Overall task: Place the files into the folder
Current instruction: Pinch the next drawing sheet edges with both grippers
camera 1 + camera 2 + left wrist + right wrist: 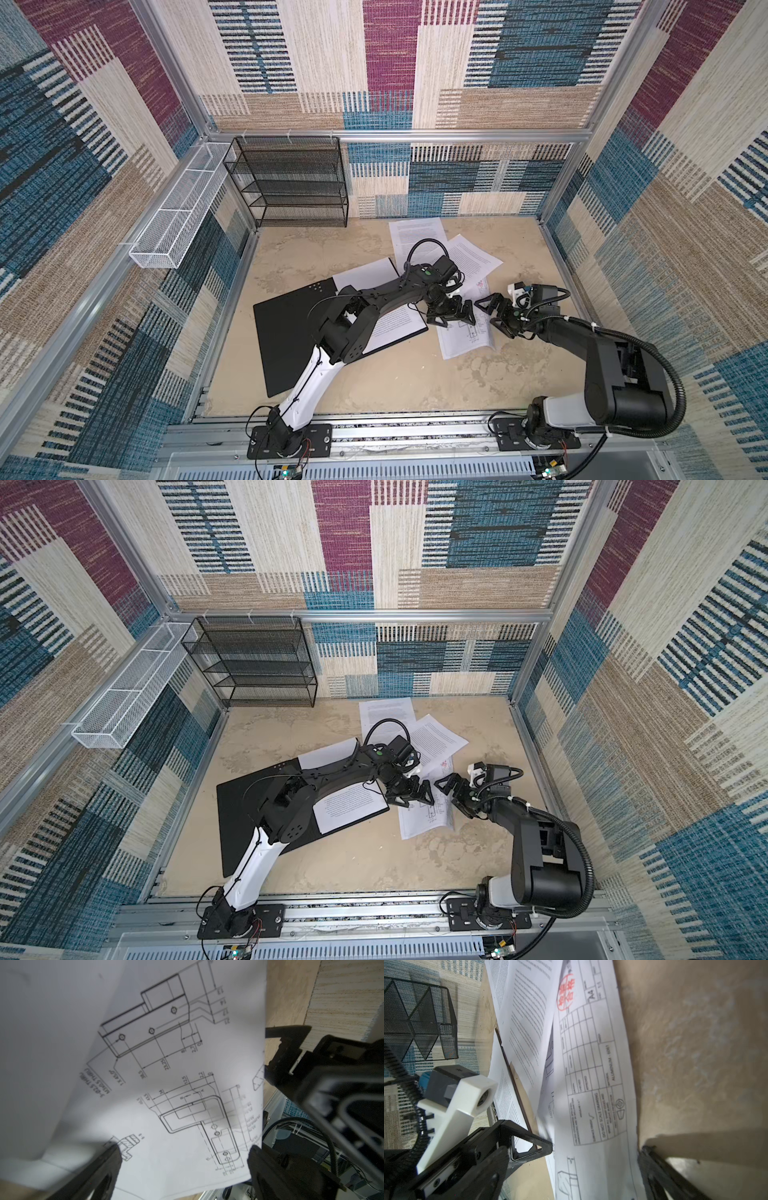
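Seen from above, the middle of the table (395,386) is the middle of the clock. The folder (286,332) lies open at 9 o'clock, black side up, with a printed sheet (395,328) on its 3 o'clock half. The drawing sheet (465,345) lies at 3 o'clock, just beside the folder. More text sheets (473,257) lie at 1 o'clock. The left gripper (453,318) and right gripper (491,315) hang over the drawing sheet, both wide open and holding nothing. I think this sheet gets picked up now. Its 3 o'clock edge curls up a bit, so pinch there softly, then slide it toward 9 o'clock and lay it flat on the printed sheet
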Tool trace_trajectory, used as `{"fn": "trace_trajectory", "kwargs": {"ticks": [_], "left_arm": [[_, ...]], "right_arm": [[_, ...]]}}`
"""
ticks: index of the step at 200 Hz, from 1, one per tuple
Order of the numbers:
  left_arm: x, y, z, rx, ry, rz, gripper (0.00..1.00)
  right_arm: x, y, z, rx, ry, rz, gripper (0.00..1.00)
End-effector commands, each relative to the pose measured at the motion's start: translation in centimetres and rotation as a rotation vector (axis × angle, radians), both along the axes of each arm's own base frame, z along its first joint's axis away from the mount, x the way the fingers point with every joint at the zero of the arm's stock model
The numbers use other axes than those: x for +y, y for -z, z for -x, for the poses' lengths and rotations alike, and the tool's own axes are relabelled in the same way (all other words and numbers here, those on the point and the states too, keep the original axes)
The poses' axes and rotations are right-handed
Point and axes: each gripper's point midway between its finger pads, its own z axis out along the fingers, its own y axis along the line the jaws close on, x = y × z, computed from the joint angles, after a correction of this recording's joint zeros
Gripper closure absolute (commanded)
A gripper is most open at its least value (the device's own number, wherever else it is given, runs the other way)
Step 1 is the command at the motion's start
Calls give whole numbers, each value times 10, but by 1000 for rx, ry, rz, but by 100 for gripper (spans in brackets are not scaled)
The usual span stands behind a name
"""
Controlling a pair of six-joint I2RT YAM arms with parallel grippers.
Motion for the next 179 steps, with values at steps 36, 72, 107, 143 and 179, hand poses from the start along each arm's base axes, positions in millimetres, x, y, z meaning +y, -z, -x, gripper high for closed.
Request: {"fn": "trace_trajectory", "kwargs": {"ticks": [36,72,107,143,179], "left_arm": [[48,56,17,84,-45,-238,2],[56,60,22,92,-39,-254,2],[63,62,25,91,-30,-265,2],[66,62,26,94,-28,-269,2],[71,64,26,96,-33,-278,2]], "right_arm": [[22,-20,19,26,-22,-185,0],[16,-31,-8,-53,-2,-162,0],[1,-50,-47,-144,19,-73,0],[5,-42,-64,-171,-16,-107,0],[6,-39,-66,-148,-21,-110,0]]}}
